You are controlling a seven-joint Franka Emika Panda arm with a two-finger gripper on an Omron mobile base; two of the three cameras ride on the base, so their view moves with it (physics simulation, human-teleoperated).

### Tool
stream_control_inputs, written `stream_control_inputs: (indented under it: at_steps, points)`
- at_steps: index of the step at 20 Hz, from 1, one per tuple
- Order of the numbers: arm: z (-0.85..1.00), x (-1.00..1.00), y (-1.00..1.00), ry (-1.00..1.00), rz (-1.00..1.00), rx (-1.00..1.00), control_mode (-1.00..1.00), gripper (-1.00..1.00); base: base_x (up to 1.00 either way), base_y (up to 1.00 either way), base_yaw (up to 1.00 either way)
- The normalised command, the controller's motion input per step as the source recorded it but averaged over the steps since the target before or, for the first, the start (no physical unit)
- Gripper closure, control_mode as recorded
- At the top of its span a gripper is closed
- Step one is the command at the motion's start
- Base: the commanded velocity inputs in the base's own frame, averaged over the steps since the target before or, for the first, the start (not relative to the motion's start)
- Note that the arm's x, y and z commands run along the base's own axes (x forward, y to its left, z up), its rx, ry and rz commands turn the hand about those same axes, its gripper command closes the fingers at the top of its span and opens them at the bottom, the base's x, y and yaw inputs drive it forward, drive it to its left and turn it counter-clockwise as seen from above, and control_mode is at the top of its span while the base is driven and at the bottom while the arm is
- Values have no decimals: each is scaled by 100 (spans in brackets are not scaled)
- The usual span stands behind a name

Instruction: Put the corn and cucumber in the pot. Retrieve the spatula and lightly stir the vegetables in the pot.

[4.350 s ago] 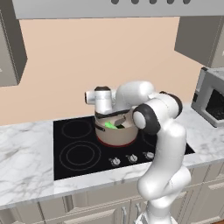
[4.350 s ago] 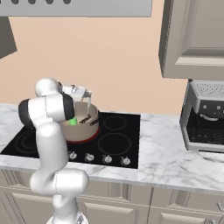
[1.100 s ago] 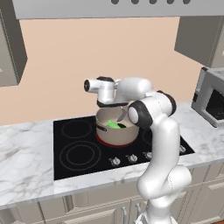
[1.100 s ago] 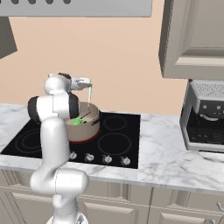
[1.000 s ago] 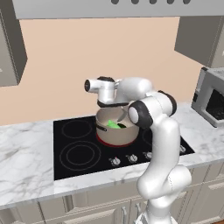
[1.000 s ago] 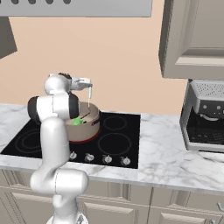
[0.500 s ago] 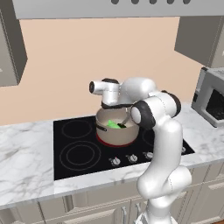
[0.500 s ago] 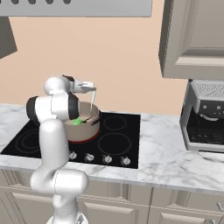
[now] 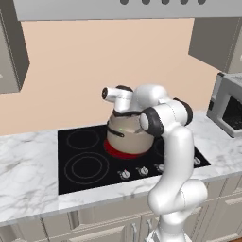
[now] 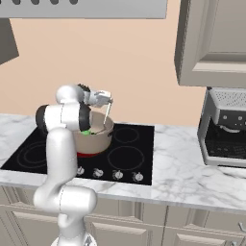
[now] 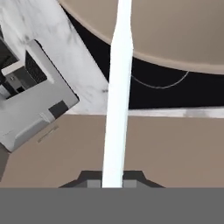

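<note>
Gripper (image 10: pixel 109 101): closed on the white handle of the spatula (image 10: pixel 106 114).
Handle: slants down from the gripper.
Pot (image 10: pixel 100 134): right below, frame's left middle.

No readable text, labels or numbers on anything

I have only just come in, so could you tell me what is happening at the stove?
The gripper holds the spatula by its thin white handle, jaws shut on it, with the lower end dipping into the pot on the cooktop. The green cucumber lies inside the pot.
</note>
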Motion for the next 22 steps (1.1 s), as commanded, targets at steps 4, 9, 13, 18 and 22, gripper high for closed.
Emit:
stream_control_inputs:
  at_steps: [4, 9, 13, 18, 22]
  points:
    - [-15, -3, 10, 8, 3, -1, -100, 100, 0, 0, 0]
    - [-5, -11, 33, 0, 4, -1, -100, 100, 0, 0, 0]
    - [-25, 0, -3, 2, 0, -2, -100, 100, 0, 0, 0]
    - [-6, -19, 6, 3, 4, 0, -100, 100, 0, 0, 0]
    - [0, -67, 0, -25, 18, 8, -100, 100, 0, 0, 0]
